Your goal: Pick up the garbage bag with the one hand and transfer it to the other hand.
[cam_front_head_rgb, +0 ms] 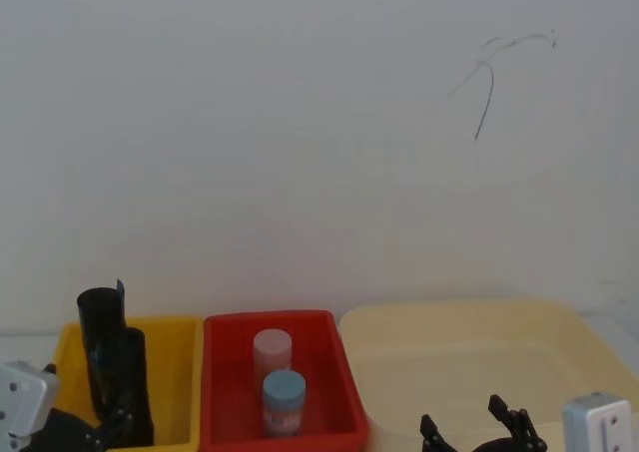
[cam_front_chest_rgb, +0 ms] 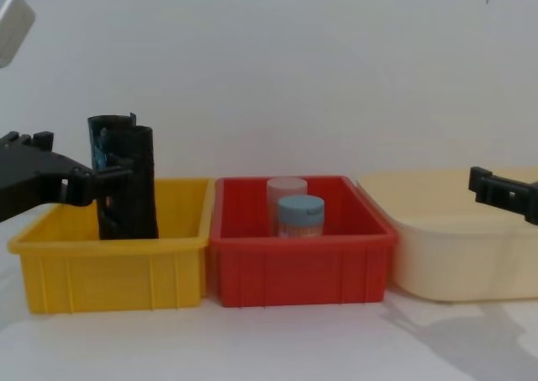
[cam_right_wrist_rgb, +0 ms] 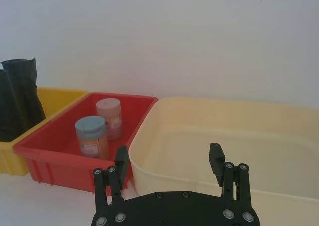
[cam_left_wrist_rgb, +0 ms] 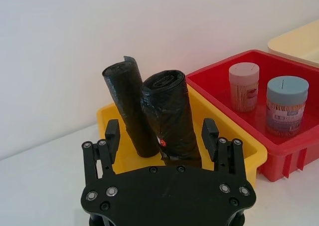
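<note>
Left wrist view: left gripper [cam_left_wrist_rgb: 160, 127] open, fingers spread just before the nearer tall black crinkled-plastic garbage bag [cam_left_wrist_rgb: 169, 116], which stands upright in yellow plastic bin [cam_front_chest_rgb: 109, 272]. Right gripper [cam_right_wrist_rgb: 168, 153] open, near cream plastic tub [cam_right_wrist_rgb: 249, 136].

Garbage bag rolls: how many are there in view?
2, both upright in the yellow bin: the front roll nearest the open left gripper, the back roll close behind it. None seems hidden.
</note>
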